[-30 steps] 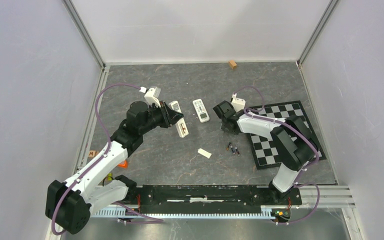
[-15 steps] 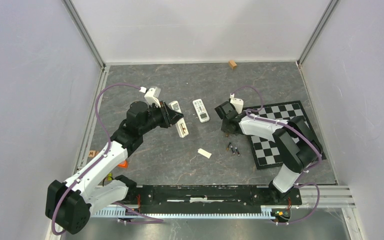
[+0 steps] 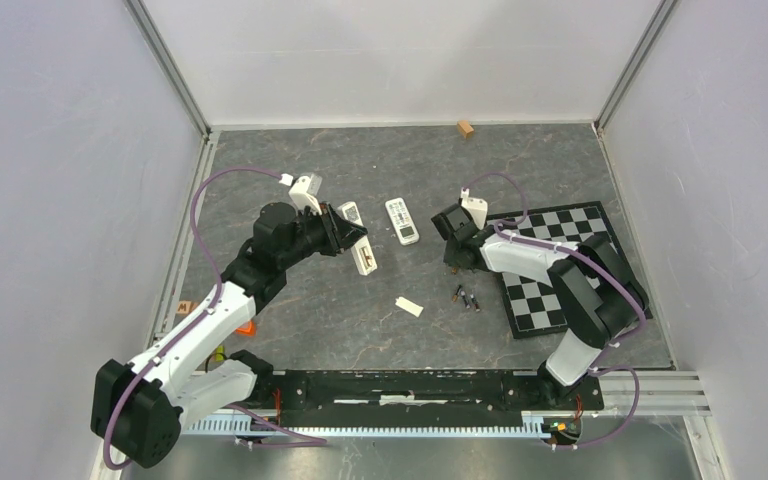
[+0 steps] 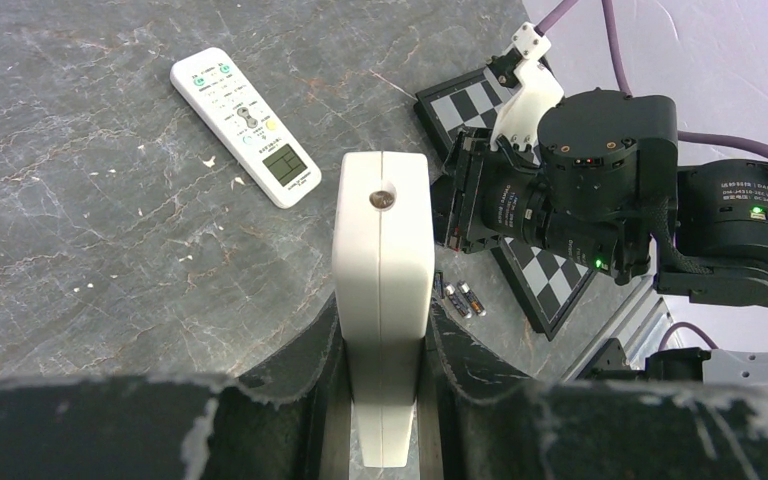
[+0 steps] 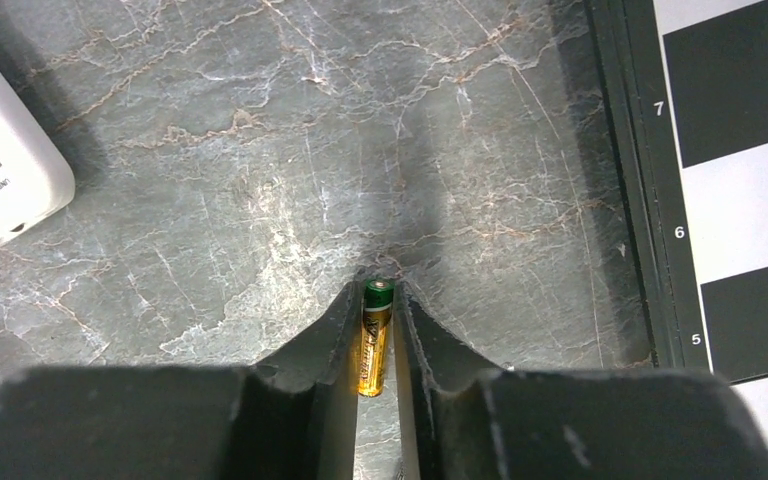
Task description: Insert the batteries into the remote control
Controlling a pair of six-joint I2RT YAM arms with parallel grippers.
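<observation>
My left gripper (image 3: 353,238) is shut on the remote control (image 4: 382,250), a long slim white bar held on edge above the table, its narrow end facing the left wrist camera. My right gripper (image 5: 380,292) is shut on a brownish-gold battery (image 5: 375,340) with a green tip, pointing down close to the grey table. It hangs (image 3: 452,260) beside the chessboard's left edge. Three dark batteries (image 3: 467,298) lie side by side on the table just in front of it, and show as well in the left wrist view (image 4: 460,299).
A shorter white remote with a display window (image 3: 401,220) lies between the two grippers. A small white cover piece (image 3: 409,306) lies nearer the front. A chessboard (image 3: 570,270) covers the right side. A wooden block (image 3: 466,128) sits by the back wall, and an orange object (image 3: 247,327) by the left arm.
My right gripper's jaws have closed on the gold battery, and its wrist has shifted slightly. The left arm and the remote control have not moved.
</observation>
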